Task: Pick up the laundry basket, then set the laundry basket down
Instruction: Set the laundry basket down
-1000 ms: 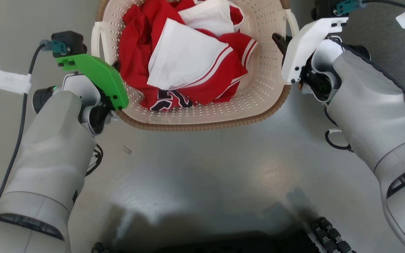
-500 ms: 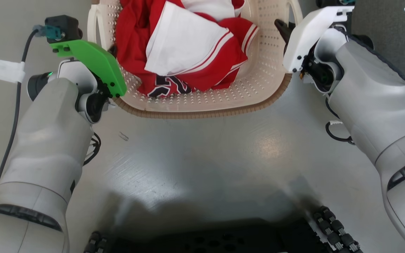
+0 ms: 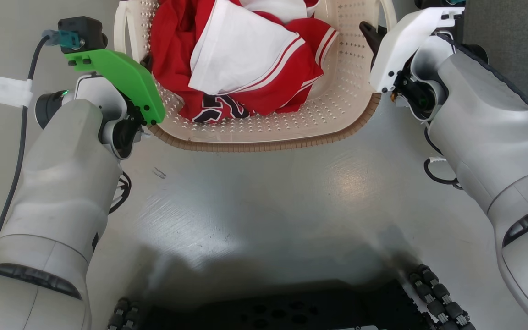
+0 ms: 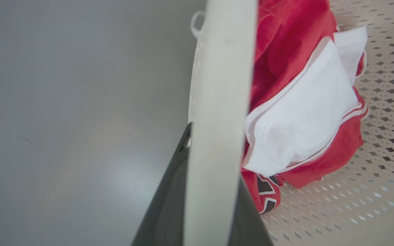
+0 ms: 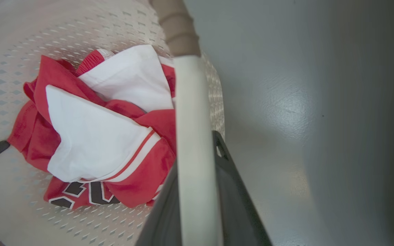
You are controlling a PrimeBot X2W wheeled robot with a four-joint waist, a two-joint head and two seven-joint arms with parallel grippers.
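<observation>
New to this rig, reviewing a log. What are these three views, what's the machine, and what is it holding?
This is a wheeled robot with two arms. The wide picture is from its head camera, looking down: left arm with a green bracket, right arm with a white bracket, grey floor between. The other two are from a camera on each wrist, looking along that arm's jaws. Ahead is the laundry basket, cream with a brown rim, with red and white clothes in it. Each arm's jaws are shut on a white side handle: the left handle and the right handle each run between two dark fingers. Whether the basket is off the floor, I cannot tell.
</observation>
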